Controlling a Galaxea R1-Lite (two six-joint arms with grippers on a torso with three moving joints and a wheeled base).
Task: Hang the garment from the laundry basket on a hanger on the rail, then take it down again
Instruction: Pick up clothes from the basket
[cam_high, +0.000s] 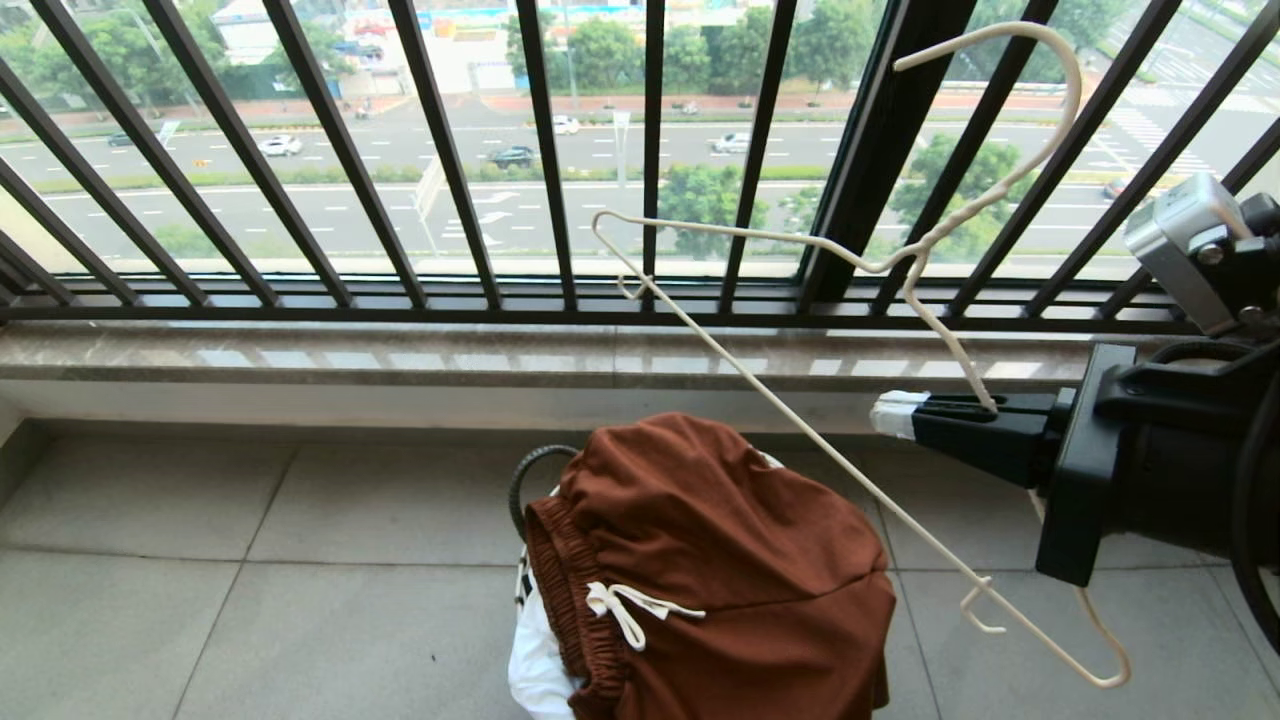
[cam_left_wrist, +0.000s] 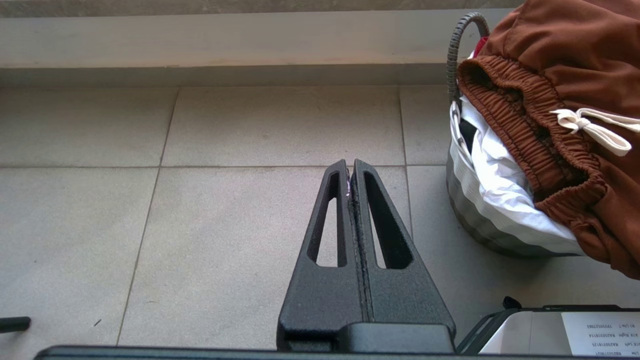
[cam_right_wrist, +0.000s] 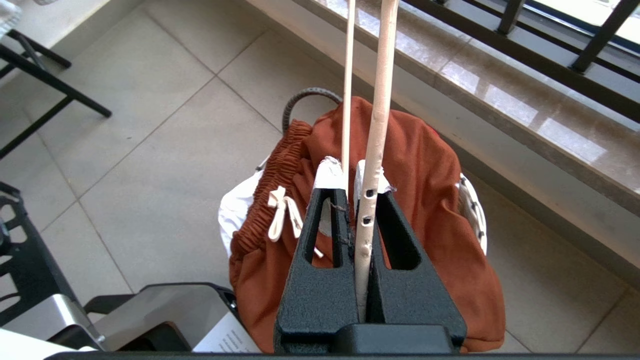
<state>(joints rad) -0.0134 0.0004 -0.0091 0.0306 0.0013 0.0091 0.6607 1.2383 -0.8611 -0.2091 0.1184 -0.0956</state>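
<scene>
The right gripper (cam_high: 900, 414) is clamped on the thin cream hanger (cam_high: 770, 390), pinching one sloping arm of the wire just below the neck, so the hook points up toward the black railing (cam_high: 440, 160) and the long bottom wire slants down across the shorts (cam_high: 720, 560). The shorts lie heaped over the laundry basket (cam_left_wrist: 480, 220) on the tiled floor (cam_high: 250, 560), waistband and white drawstring (cam_high: 625, 605) toward the robot's left. The left gripper (cam_left_wrist: 351, 172) hangs low beside the basket, its jaws pressed together on nothing. The main risk, as I judge it, is the hold on the hanger: the wire is thin and smooth and gripped far from its middle, so it could swivel or slide in the jaws when the free end meets fabric. That end might then snag the drawstring or drag the whole heap off the basket instead of sliding into a leg or the waist. The soft cloth will also sag, so one closed left gripper may struggle to lift an edge cleanly. The head view alone shows the full hanger, its hook and both notched ends; the right wrist view shows how the wire sits between the white-padded tips; the left wrist view shows the idle gripper and the basket's white liner (cam_left_wrist: 505, 195) under the waistband. No rail but the black railing appears in any view.
</scene>
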